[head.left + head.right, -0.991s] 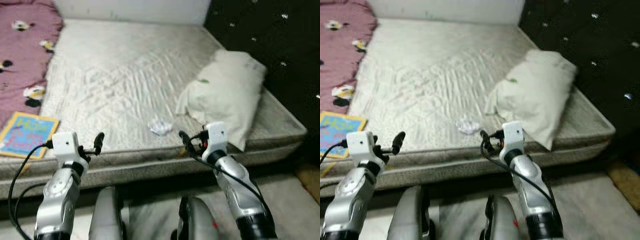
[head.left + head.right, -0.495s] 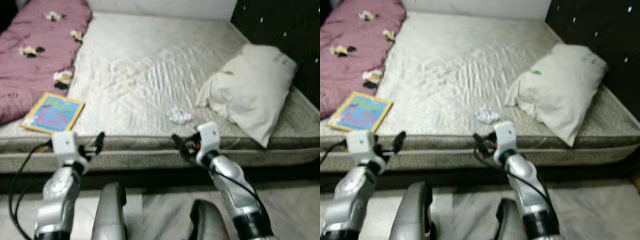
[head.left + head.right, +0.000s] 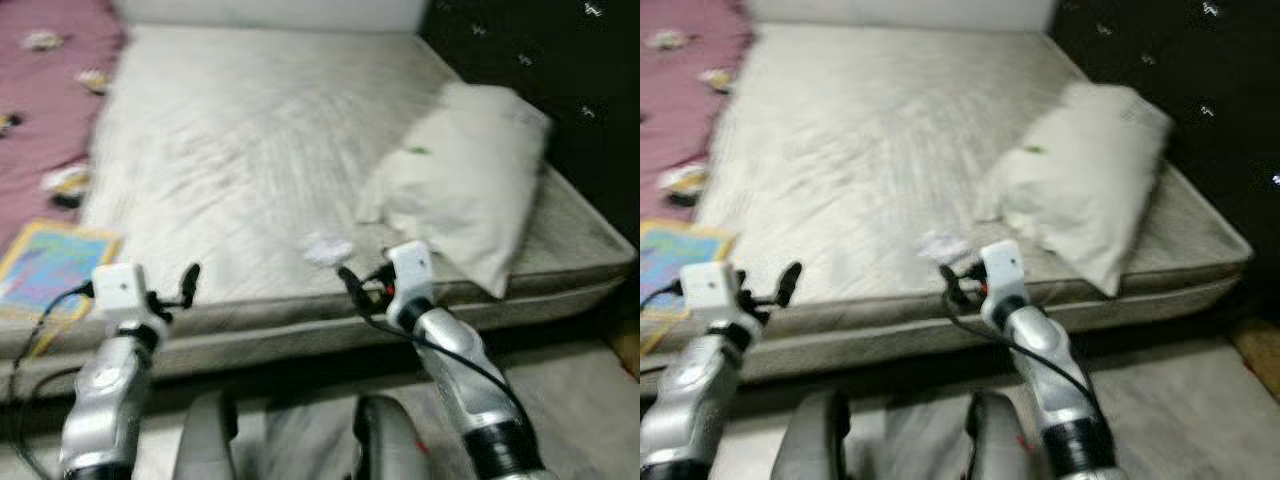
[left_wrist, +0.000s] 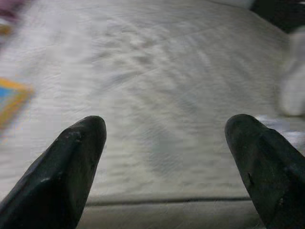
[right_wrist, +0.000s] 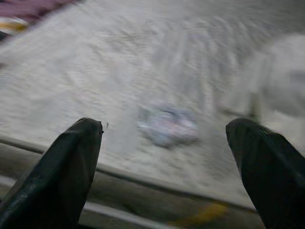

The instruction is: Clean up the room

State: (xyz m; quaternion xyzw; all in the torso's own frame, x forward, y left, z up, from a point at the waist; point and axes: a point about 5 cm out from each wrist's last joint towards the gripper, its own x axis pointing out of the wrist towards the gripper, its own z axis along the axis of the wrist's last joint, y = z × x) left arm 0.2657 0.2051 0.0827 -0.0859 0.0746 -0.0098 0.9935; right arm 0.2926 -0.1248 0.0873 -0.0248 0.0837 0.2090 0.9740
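Little seems done yet: one crumpled paper (image 3: 327,249) is left near the mattress (image 3: 250,150) front edge, just beside the single pillow (image 3: 460,185), and one book (image 3: 45,270) lies at the left. Nothing is held; the right gripper (image 5: 164,143) and left gripper (image 4: 164,152) are spread wide

Both silver arms reach forward toward the bed (image 3: 250,150). The left end effector (image 3: 190,283) and right end effector (image 3: 350,285) hover at its near edge, fingers spread apart, empty.
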